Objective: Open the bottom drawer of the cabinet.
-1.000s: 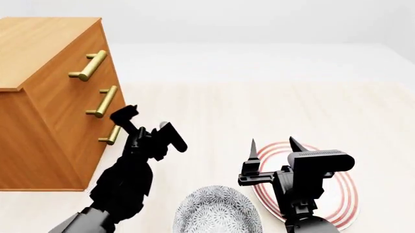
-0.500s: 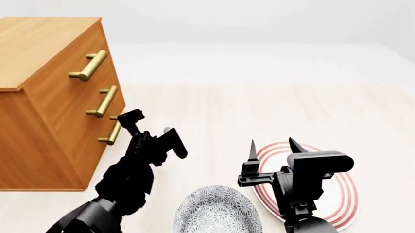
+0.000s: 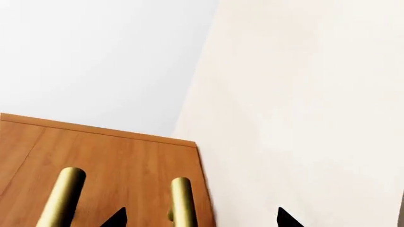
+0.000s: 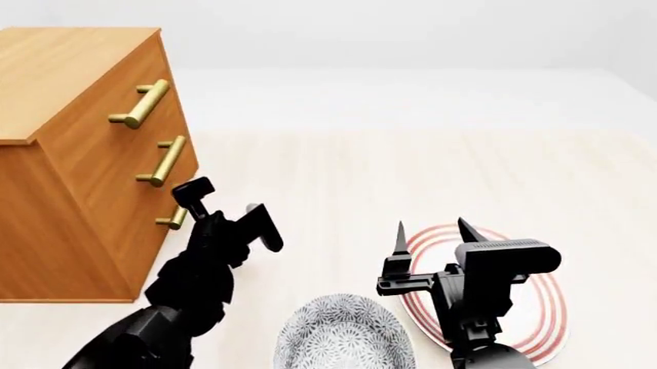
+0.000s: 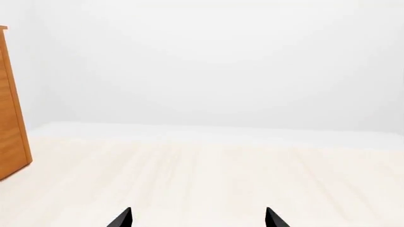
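Reaching toward nine o'clock, my left gripper (image 4: 226, 206), jaws spread, is still short of the bottom drawer (image 4: 152, 231)'s round brass handle (image 4: 178, 217) on the grained orange-brown cabinet (image 4: 72, 154), whose cylindrical bars only my wrist view enlarges.

1. Head view: looks forward and down from above both arms, over the desk (image 4: 431, 154), with the cabinet (image 4: 92, 154) at its left.
2. Left wrist view: sits close against the cabinet (image 3: 126, 161) front, handles filling the near edge.
3. Right wrist view: faces level across the desk (image 5: 208, 175), sharing only the cabinet (image 5: 11, 118) edge.
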Robot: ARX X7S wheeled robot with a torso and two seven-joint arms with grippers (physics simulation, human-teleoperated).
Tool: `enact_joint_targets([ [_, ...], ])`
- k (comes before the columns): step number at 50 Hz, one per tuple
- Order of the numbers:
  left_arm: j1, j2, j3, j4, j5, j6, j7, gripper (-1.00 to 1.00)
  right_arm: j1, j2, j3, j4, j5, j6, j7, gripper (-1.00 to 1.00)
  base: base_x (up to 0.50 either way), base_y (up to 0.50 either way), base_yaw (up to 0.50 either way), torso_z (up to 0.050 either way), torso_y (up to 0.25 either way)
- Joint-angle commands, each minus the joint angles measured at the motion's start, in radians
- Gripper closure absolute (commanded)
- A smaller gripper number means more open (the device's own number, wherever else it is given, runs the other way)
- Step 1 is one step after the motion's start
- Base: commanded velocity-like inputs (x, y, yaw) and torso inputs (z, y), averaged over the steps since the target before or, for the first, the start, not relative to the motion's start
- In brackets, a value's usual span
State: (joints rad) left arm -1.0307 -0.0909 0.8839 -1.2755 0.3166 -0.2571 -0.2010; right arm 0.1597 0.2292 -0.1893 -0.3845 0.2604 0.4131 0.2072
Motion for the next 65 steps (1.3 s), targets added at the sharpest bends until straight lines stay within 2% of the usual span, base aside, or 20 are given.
enact_joint_targets([
  [1, -0.009, -0.006, 0.047, -0.032, -0.061, -0.034, -0.023, -1.0, 0.0, 0.004, -0.004, -0.001, 0.005, -0.001, 0.005, -1.0, 0.0, 0.0, 0.0, 0.0, 0.0],
  [18, -0.025, -0.016, 0.124, -0.033, -0.191, -0.145, -0.049, -1.0, -0.004, 0.009, -0.005, 0.0, 0.013, -0.01, 0.012, -1.0, 0.0, 0.0, 0.0, 0.0, 0.0],
  [37, -0.037, -0.022, 0.187, -0.033, -0.265, -0.26, -0.064, -1.0, -0.004, 0.018, -0.006, -0.011, 0.021, -0.011, 0.024, -1.0, 0.0, 0.0, 0.0, 0.0, 0.0],
  [65, -0.038, -0.026, 0.202, -0.033, -0.311, -0.266, -0.061, -1.0, -0.005, 0.024, -0.012, -0.002, 0.033, -0.025, 0.032, -1.0, 0.0, 0.0, 0.0, 0.0, 0.0],
])
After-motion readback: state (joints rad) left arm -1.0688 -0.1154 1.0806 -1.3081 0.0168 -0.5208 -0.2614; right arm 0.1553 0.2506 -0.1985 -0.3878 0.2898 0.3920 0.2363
